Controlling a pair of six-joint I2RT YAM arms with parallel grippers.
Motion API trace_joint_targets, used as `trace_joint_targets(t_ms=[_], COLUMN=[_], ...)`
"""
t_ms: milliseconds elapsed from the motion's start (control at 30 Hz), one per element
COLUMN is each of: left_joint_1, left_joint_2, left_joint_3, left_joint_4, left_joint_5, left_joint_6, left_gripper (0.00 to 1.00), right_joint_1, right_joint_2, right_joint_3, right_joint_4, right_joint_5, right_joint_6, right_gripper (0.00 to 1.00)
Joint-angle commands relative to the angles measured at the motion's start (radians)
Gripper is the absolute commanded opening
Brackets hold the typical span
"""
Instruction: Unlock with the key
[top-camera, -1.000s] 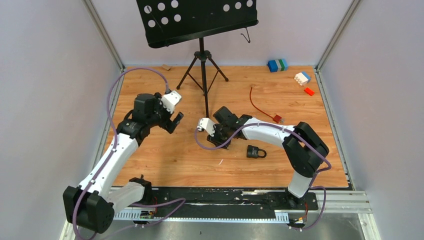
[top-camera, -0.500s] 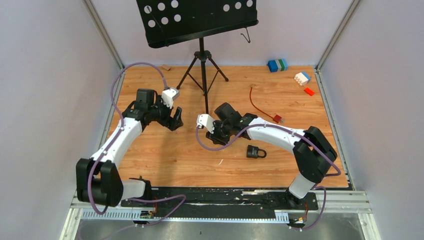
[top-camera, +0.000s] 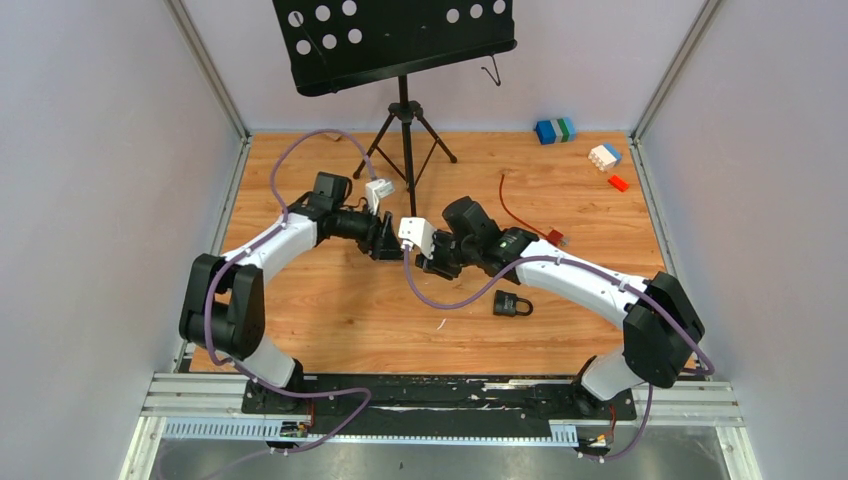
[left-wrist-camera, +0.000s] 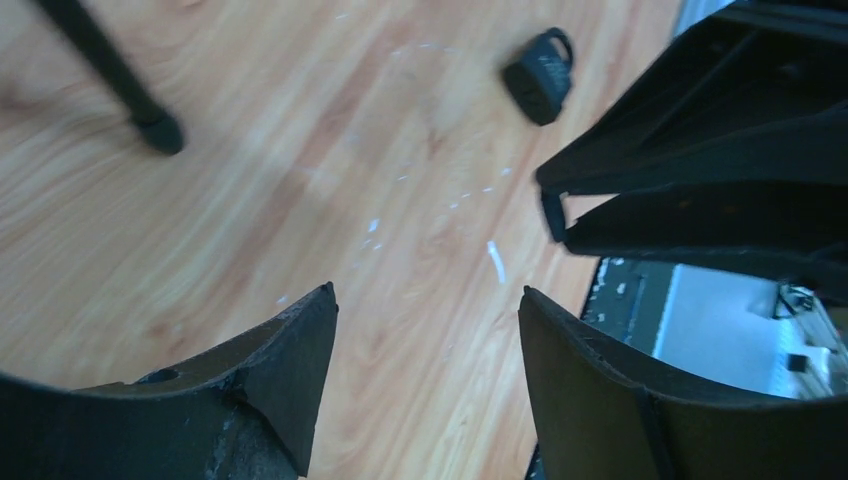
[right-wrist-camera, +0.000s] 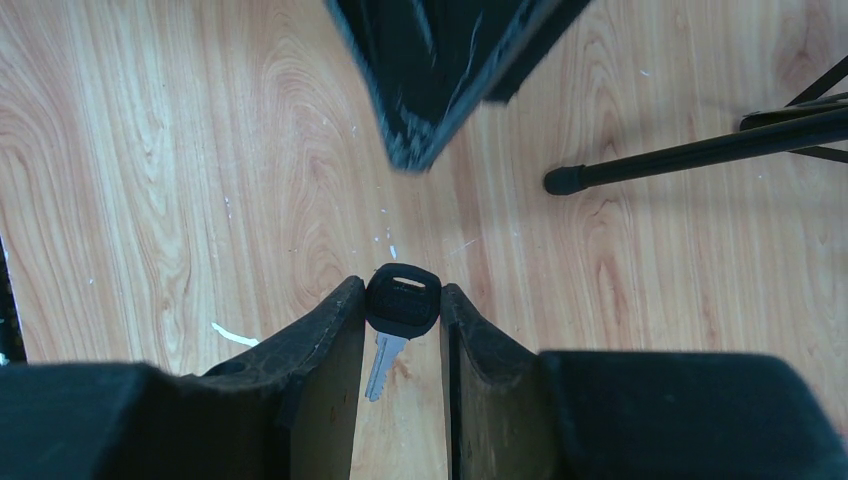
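padlock (top-camera: 512, 303) lies loose nearest the bases, untouched. behind it your r gripper (right-wrist-camera: 398, 285) pinches the key (right-wrist-camera: 402, 302) by its head. l gripper (left-wrist-camera: 425, 300) has swung in nose-to-nose w/ it, jaws narrowing but empty: prob a key handover first.

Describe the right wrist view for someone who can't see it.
The right hand pinches a black-headed key between its two fingers, silver blade running down between them, over a wooden table. The left hand looms dark at the top, and a black stand leg crosses the upper right.
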Motion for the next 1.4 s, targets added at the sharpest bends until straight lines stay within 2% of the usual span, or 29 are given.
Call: trace_joint_targets(t_ms=[0, 167, 533, 1067, 1367], left_joint_1=[-0.042, -0.063, -0.120, -0.133, -0.094], left_joint_2=[0.027, 0.061, 0.124, 0.119, 0.083], left_joint_3=[0.025, 0.014, 0.009, 0.004, -0.019], left_joint_4=[0.162, 0.284, 0.316, 0.264, 0.287], left_joint_5=[0.128, 0.145, 0.147, 0.168, 0.181], left_joint_6=[-0.181, -0.313, -0.364, -0.303, -0.307], left_gripper=[0.73, 0.71, 0.65, 0.62, 0.62], right_joint_1=[-0.001, 0.000, 0.001, 0.000, -0.003], right_joint_2=[-0.031, -0.029, -0.033, -0.021, -0.018], right_joint_3=[-0.015, -0.023, -0.027, -0.037, -0.048], right_joint_4=[0.052, 0.058, 0.060, 0.060, 0.065], right_joint_5=[-0.008, -0.003, 0.002, 0.023, 0.033], right_joint_6=[-0.019, -0.021, -0.017, -0.015, -0.023], right_gripper=[0.16, 0.16, 0.16, 0.15, 0.15])
